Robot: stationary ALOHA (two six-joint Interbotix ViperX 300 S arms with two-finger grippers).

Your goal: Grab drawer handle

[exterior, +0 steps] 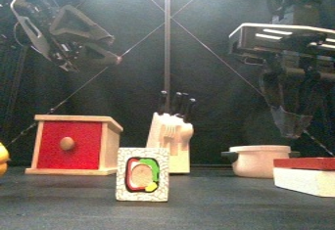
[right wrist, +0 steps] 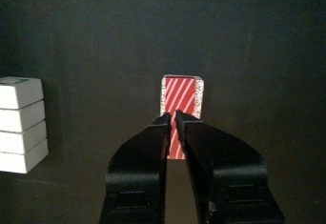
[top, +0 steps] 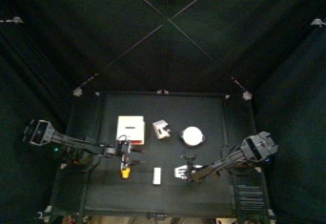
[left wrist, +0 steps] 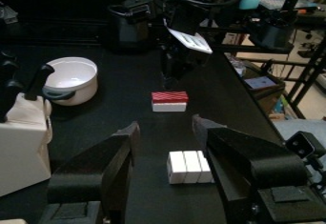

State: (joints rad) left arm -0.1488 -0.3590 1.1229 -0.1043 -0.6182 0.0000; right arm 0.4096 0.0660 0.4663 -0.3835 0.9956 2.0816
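Note:
The wooden drawer box (exterior: 72, 146) stands at the left of the table, with a red front and a small round handle (exterior: 66, 145); it also shows in the top view (top: 132, 130). My left gripper (left wrist: 166, 128) is open and empty. It hangs in front of the box in the top view (top: 124, 155), apart from the handle. My right gripper (right wrist: 173, 123) is shut and empty, above a red striped block (right wrist: 182, 102), at the front right (top: 185, 171). The handle shows in neither wrist view.
A white knife block (exterior: 170, 141) and a white bowl (exterior: 258, 159) stand behind the middle. A white segmented block with a picture on its end stands in front. It is ahead of my left gripper. A yellow thing (top: 126, 171) lies at the front left.

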